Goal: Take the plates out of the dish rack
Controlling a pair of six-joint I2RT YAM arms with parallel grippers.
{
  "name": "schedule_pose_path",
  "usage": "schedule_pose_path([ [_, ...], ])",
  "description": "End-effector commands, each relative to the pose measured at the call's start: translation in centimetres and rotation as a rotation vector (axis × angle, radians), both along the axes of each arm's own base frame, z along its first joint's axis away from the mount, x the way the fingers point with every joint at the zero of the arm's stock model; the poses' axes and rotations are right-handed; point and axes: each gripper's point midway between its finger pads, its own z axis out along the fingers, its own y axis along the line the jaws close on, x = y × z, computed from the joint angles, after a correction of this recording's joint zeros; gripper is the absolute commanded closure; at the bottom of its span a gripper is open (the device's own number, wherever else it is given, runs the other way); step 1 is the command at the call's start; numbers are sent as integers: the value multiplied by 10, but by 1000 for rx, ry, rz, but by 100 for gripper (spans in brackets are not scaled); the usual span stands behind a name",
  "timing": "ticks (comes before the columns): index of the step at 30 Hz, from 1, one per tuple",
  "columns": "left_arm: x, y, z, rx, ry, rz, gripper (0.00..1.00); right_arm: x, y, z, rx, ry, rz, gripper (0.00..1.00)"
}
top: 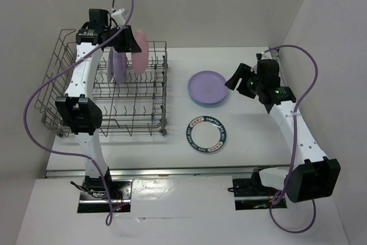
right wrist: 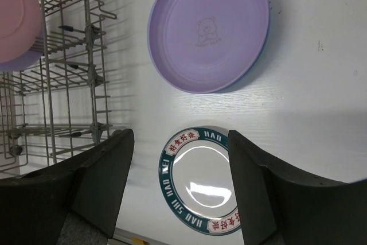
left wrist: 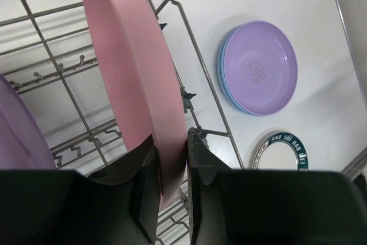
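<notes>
Plates seem light, stiff and slick, so a rim pinch suits: the left gripper (left wrist: 172, 167) has its jaws clamped on the pink plate (left wrist: 132, 67), which is upright over the dish rack (top: 137, 107). A lavender plate (top: 118, 64) stands in the tines. The right gripper (right wrist: 179, 164) has its jaws wide and empty above the teal-rimmed plate (right wrist: 200, 179) on the surface (top: 258, 142).

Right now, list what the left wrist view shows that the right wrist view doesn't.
Left wrist only: the left gripper closed on the pink plate at its edge. Right wrist only: the right gripper, open, above the teal-rimmed plate. Both: pink plate, rack, lavender plate and teal-rimmed plate on the table.
</notes>
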Motion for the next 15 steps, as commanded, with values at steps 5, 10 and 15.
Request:
schedule_pose_path([
  [5, -30, -45, 101, 426, -487, -159, 100, 17, 11, 47, -5, -104, 43, 23],
  [10, -43, -77, 109, 809, -655, -126, 100, 44, 36, 94, 43, -178, 200, 13],
  [15, -67, -142, 88, 1202, -920, -243, 100, 79, 49, 151, 110, -301, 315, 12],
])
